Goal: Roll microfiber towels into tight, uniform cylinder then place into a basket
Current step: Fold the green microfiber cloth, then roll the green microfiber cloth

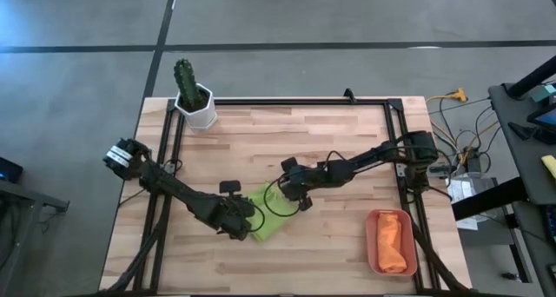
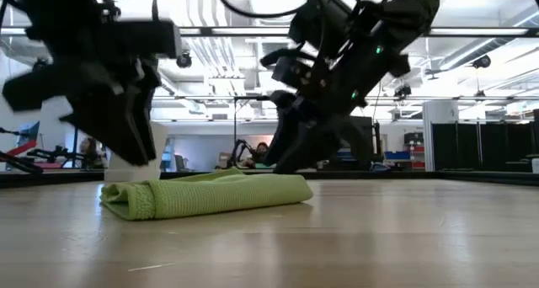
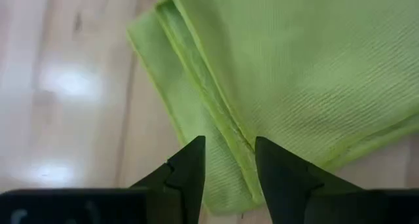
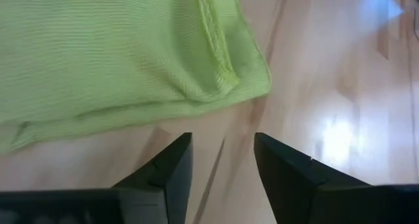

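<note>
Left arm reaching in from the left edge of the wooden surface (image 1: pixel 330 149), bent at the elbow and angled down toward the front middle. Left gripper (image 1: pixel 241 228) low over the near-left end of the lime green towel (image 1: pixel 269 212), fingers parted by a narrow gap. In the left wrist view, left gripper (image 3: pixel 229 160) poised just above the towel's (image 3: pixel 288 73) folded edge, a stitched hem running between the two fingers (image 3: pixel 190 168); contact with the cloth not clear. In the low view, left gripper (image 2: pixel 122 128) hanging just above the towel's (image 2: pixel 206 195) rolled left end.

White pot with a cactus (image 1: pixel 195 95) standing at the back left of the surface, well apart from both arms.

Lime green towel lying folded and partly rolled in the front middle, flat on the surface, between the two grippers.

Right arm stretching in from the right edge, extended leftward across the middle. Right gripper (image 1: pixel 300 201) set at the towel's far-right end, fingers spread apart. In the right wrist view, right gripper (image 4: pixel 222 160) over bare wood just beside the towel's (image 4: pixel 111 54) hemmed corner, nothing between the fingers (image 4: pixel 173 165). In the low view, right gripper (image 2: pixel 290 149) lowered behind the towel's right end.

Terracotta basket (image 1: pixel 372 240) at the front right corner, well apart from both grippers, with the orange towel (image 1: pixel 392 241) lying rolled inside.
</note>
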